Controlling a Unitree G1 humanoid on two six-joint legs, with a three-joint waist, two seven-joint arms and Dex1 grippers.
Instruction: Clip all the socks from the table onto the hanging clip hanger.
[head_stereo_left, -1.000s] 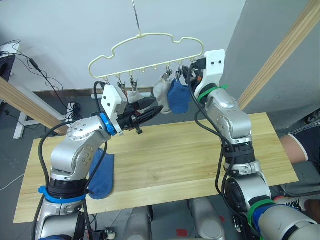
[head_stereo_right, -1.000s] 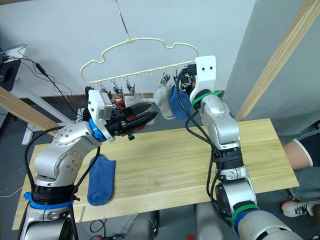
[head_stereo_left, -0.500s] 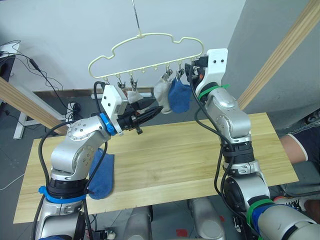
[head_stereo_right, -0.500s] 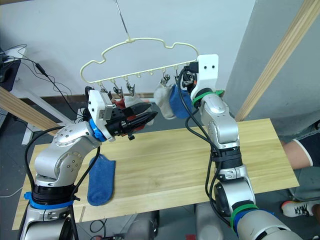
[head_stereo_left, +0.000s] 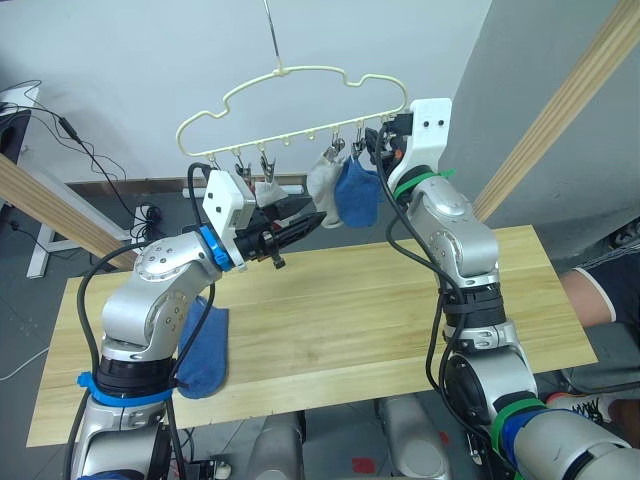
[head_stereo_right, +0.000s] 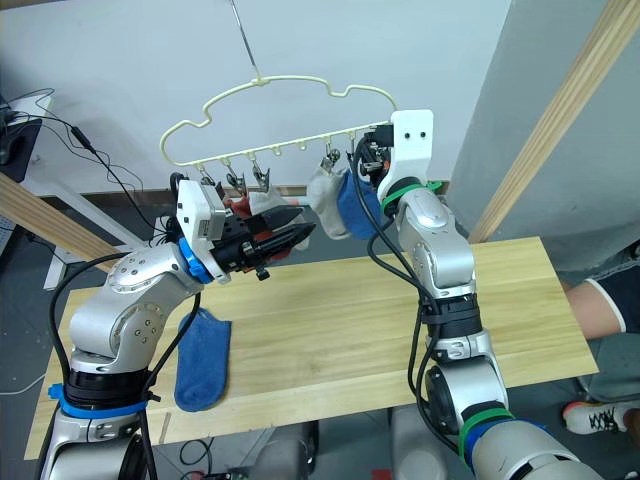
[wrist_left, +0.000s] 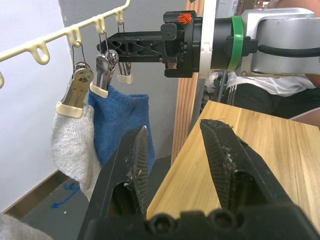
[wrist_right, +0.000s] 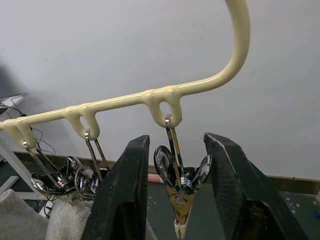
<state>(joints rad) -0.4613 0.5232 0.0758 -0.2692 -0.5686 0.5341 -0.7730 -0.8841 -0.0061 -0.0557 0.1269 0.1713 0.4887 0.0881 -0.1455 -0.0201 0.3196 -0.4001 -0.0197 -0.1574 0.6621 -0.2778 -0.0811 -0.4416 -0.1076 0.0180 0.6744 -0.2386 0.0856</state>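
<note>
Metal end clip (wrist_right: 178, 192) of the clip hanger (head_stereo_left: 300, 95) hangs between the right pincer's (wrist_right: 176, 165) parted fingers. Left pincer (wrist_left: 175, 160) gapes empty. One blue sock (head_stereo_left: 203, 352) lies on the table (head_stereo_left: 350, 310).

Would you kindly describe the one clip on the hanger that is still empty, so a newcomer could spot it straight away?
Start at the clip hanger hanging above the table and follow its lower bar to the end nearest the robot's right arm. The empty clip hangs there between the right end effector's open fingers. Unlike its neighbour holding the blue sock, it grips nothing.
</note>
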